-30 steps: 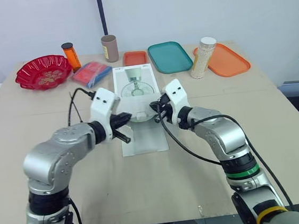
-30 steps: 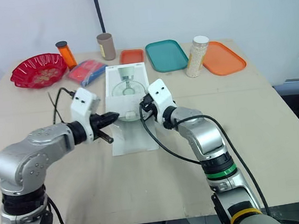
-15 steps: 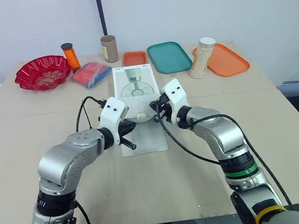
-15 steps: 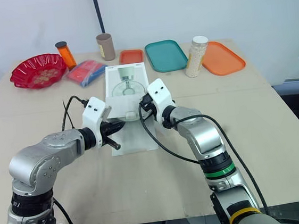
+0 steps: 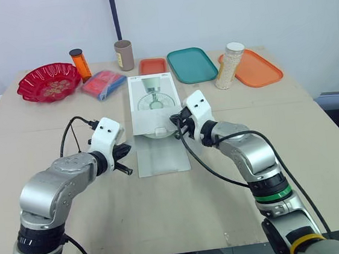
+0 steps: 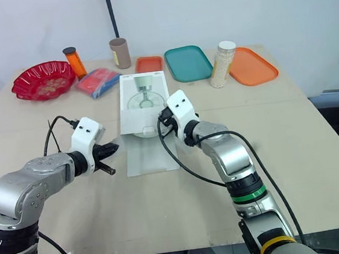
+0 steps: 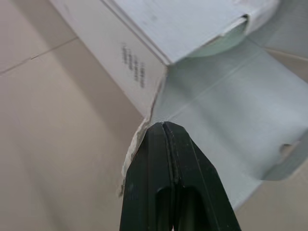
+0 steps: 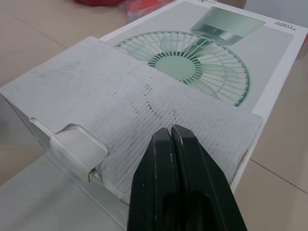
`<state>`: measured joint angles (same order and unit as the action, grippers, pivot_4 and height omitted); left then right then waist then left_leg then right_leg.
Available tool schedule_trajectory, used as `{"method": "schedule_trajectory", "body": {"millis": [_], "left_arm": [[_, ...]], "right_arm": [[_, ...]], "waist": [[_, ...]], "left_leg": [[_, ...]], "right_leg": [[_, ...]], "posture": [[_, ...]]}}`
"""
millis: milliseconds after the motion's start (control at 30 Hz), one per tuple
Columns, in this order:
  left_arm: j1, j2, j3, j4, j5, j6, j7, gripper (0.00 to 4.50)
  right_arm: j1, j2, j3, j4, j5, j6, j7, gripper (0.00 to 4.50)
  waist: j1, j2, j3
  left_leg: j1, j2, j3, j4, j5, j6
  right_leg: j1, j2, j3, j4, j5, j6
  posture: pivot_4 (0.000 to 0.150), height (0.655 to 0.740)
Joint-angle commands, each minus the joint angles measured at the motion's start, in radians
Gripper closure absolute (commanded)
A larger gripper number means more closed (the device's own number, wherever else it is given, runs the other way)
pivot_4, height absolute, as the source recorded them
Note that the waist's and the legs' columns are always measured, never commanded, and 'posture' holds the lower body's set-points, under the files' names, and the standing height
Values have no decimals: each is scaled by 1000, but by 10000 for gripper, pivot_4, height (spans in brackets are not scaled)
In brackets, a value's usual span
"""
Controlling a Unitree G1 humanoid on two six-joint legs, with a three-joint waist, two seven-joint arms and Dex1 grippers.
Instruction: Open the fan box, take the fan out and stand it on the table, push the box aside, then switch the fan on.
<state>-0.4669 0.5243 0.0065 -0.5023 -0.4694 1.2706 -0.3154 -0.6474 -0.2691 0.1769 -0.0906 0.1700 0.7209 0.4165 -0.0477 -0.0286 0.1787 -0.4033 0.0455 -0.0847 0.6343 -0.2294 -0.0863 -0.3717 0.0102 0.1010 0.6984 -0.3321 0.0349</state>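
Okay, your left fingers (image 7: 155, 144) are pressed together, empty, just beside the open flap (image 5: 162, 155) of the fan box (image 5: 153, 101); your right fingers (image 8: 161, 149), also closed, sit at its near end. Box lies flat on the counter (image 5: 167, 224).

Along the far edge of my table (image 5: 166, 212) I see a red scalloped bowl (image 5: 49, 82), an orange bottle (image 5: 80, 63) and a brown cardboard tube (image 5: 124, 54), with a blue-and-red packet (image 5: 103, 84) lying just in front of the bottle. Farther to my right lie a small orange tray (image 5: 153, 65), a teal tray (image 5: 192, 64) and a larger orange tray (image 5: 254, 68). A white-capped jar of pale grains (image 5: 230, 65) stands upright between the last two.
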Motion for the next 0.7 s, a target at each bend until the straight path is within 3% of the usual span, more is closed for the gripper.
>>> {"method": "schedule_trajectory", "body": {"millis": [33, 700], "left_arm": [[-29, 7, -18, 58, 44, -98, -13, 45000], [-153, -45, -134, 278, 174, -320, -82, 45000]], "right_arm": [[6, -12, 20, 41, -27, 0, 9, 44540], [-1, 8, 31, 65, -51, -18, 23, 44540]], "waist": [[0, 0, 0], [0, 0, 0]], "left_leg": [[0, 0, 0, 0, 0, 0], [0, 0, 0, 0, 0, 0]], "right_leg": [[0, 0, 0, 0, 0, 0], [0, 0, 0, 0, 0, 0]], "posture": [[1500, 7400], [1500, 7400]]}}
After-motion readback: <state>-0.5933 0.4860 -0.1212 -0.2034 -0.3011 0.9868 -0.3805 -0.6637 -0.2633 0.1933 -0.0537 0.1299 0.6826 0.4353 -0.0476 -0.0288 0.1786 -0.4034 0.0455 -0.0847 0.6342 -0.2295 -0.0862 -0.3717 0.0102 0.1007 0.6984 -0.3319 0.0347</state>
